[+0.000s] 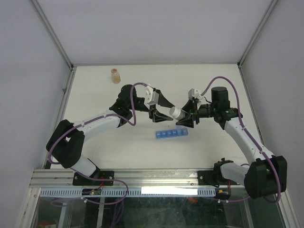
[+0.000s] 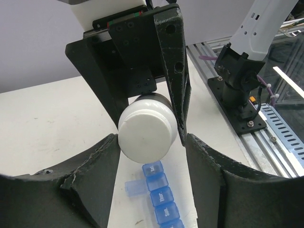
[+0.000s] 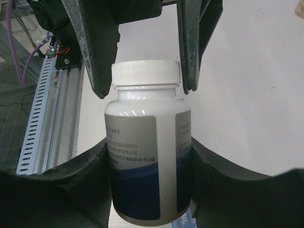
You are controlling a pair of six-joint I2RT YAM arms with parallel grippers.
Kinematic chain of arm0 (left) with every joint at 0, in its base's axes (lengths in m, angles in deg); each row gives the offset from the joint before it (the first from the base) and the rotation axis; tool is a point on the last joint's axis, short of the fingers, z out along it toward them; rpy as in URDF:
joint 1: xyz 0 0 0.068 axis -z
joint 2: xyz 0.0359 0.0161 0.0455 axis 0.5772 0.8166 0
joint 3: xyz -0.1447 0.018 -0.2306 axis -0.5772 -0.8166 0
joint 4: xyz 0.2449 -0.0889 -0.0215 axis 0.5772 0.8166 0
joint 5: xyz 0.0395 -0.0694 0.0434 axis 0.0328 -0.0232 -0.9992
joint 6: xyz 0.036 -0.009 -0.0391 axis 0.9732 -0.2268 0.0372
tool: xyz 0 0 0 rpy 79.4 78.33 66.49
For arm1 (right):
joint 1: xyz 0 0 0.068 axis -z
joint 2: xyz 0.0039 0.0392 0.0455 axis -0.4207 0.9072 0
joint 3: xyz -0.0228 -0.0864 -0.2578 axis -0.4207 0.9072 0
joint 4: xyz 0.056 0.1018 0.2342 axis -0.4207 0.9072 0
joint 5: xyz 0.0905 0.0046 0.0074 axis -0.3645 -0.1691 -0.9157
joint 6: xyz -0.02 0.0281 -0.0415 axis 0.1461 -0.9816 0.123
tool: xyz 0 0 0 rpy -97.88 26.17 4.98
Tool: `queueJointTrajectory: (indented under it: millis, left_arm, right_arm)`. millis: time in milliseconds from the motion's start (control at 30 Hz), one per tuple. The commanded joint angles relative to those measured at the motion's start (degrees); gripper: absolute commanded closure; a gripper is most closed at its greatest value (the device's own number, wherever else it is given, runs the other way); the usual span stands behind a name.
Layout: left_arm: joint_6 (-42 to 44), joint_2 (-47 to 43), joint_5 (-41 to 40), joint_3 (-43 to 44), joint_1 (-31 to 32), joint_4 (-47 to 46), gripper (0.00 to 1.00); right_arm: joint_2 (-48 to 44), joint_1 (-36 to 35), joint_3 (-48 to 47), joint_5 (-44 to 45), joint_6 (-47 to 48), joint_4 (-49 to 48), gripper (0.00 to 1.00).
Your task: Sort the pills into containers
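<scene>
My right gripper [image 1: 186, 117] is shut on the body of a white pill bottle [image 1: 176, 113] and holds it on its side, in the air above the containers. In the right wrist view [image 3: 148, 147] the bottle [image 3: 147, 156] has a grey and blue label and a white cap [image 3: 146, 73]. My left gripper [image 1: 166, 113] is open, with its fingers on either side of the cap [image 2: 147, 133]; one side shows a thin gap. The containers [image 1: 171, 134] are a blue strip on the table below, also in the left wrist view [image 2: 159, 190]. One lid stands open. No loose pills show.
A small amber bottle [image 1: 115, 75] stands at the far left of the table. A metal rail [image 1: 156, 178] with the arm bases runs along the near edge. Grey walls close in the table on three sides.
</scene>
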Motion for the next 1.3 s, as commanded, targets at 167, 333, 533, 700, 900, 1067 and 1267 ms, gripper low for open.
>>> queueJointTrajectory:
  millis: [167,333,533,700,900,1067,1267]
  left_arm:
    - [-0.8,-0.1,0.4,3.0,1.1,-3.1,0.46]
    - [-1.2,-0.1,0.4,3.0,1.2,-2.9,0.56]
    - [-4.2,-0.8,-0.4,2.7,1.6,-3.0,0.83]
    - [-12.4,-3.6,-8.4,-0.9,2.9,-4.9,1.00]
    - [-31.4,-9.2,-25.8,-6.7,7.1,-4.8,1.00]
    - [-43.2,-12.3,-41.0,-6.3,11.4,6.1,1.00]
    - [-44.4,-13.0,-41.0,-6.5,11.9,6.3,0.75]
  right_arm:
    - [0.0,-0.1,-2.5,-2.1,0.7,-0.9,1.00]
    - [0.0,-0.1,-2.5,-2.1,0.8,-0.9,1.00]
    - [0.0,-0.1,-2.6,-1.9,0.8,-0.8,1.00]
    - [0.0,-0.1,-2.7,-1.4,0.8,-0.7,1.00]
    - [0.1,-0.1,-2.7,-1.4,0.8,-0.5,1.00]
    - [0.4,-0.1,-2.8,-1.3,0.7,-0.5,1.00]
    - [0.5,0.0,-2.8,-1.2,0.6,-0.6,1.00]
